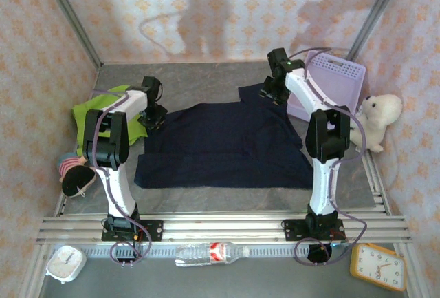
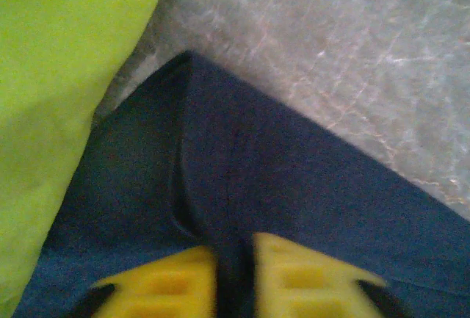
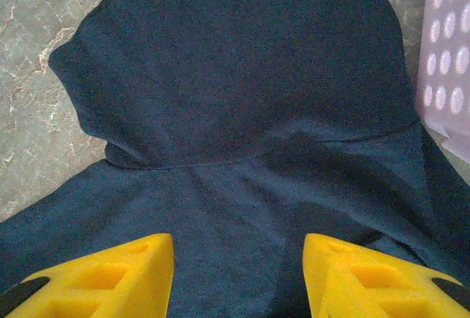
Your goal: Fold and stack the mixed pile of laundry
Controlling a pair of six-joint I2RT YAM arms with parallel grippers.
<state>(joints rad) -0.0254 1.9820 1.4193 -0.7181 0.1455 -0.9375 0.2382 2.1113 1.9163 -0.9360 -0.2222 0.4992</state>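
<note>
**Navy garment spread flat, a gripper at each far corner**

The navy garment [image 1: 227,150] lies spread across the middle of the grey marbled table [image 1: 199,81]. Its near edge runs straight and roughly parallel to the aluminium rails [image 1: 220,224] at the front. A bare strip of table separates that edge from the rails, and a wider bare band lies beyond the far edge, up to the back wall. The lime-green garment [image 1: 103,113] sits bunched at the left, touching the navy one's far-left corner.

The left gripper [image 2: 235,285] is at that corner with its yellow fingers [image 2: 169,288] drawn nearly together. The left wrist view is blurred, but a ridge of navy cloth seems to be pinched between them. The right gripper [image 3: 239,281] hangs over the far-right part of the garment, where a flap juts outward. Its jaws are partly open and hold nothing.

Patterned walls close the table in on three sides. The lavender basket [image 1: 337,78] fills the far-right corner, just beside the flap and the right arm. A white plush bear [image 1: 377,115] leans on the right wall next to it. A small striped and dark bundle [image 1: 72,174] lies at the near left. In front of the rails are a white clock [image 1: 65,263], a plastic bottle [image 1: 206,252] on its side and an orange clock [image 1: 378,267].
</note>
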